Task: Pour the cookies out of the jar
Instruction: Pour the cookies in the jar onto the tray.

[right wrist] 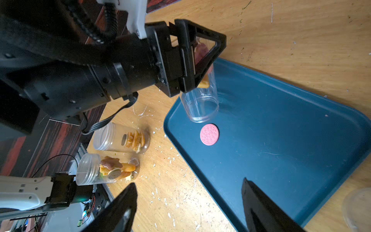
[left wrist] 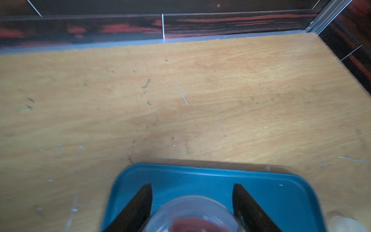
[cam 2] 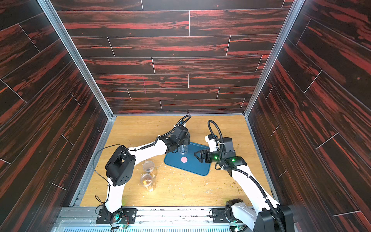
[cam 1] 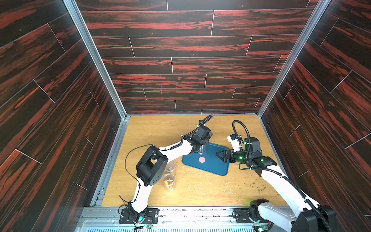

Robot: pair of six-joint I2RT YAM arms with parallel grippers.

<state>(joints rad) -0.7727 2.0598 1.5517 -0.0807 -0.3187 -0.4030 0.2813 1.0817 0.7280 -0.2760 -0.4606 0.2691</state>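
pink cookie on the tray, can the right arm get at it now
Probably yes: the right hand is open, facing the pink cookie on the blue tray with nothing between; the upturned jar hangs just aside.

Clear jar [right wrist: 202, 104] mouth-down in the left hand [right wrist: 204, 60] over a blue tray [right wrist: 281, 140], pink cookie [right wrist: 209, 134] alongside.

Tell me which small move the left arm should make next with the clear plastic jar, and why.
Probably a short shake of the clear plastic jar in place. The left gripper holds it mouth down over the dark blue plastic tray, yet only one pink round cookie lies there, while a yellow cookie seems lodged near its upturned base.
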